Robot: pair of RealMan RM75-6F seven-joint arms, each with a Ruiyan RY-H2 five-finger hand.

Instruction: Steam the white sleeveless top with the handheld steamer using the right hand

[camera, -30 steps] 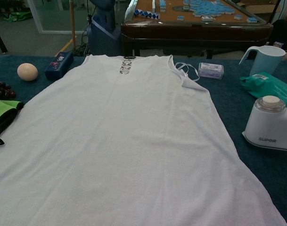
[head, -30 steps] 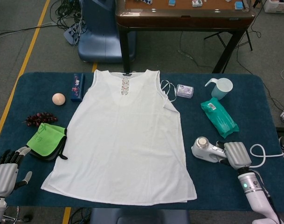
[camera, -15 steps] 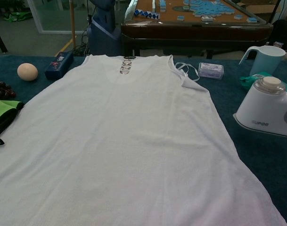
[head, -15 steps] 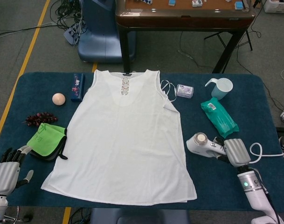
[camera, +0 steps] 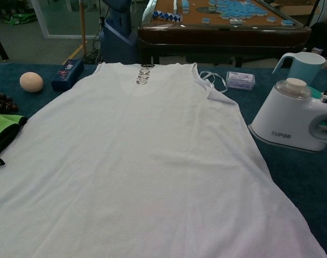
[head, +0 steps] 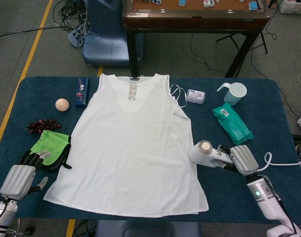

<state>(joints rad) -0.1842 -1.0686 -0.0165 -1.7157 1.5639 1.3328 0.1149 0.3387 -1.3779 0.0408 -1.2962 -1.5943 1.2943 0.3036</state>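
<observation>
Looking down from the head view, the right hand (head: 241,159) is clamped on the steamer (head: 205,154) just right of the white top (head: 133,148) spread on the table (head: 249,197), while the left hand (head: 22,175), fingers apart, holds nothing near the left corner. From the chest view, the steamer (camera: 289,118) sits beside the top's right edge; its cord could snag, dragging fabric, and the jug (camera: 303,65) far right shows no contents.
</observation>
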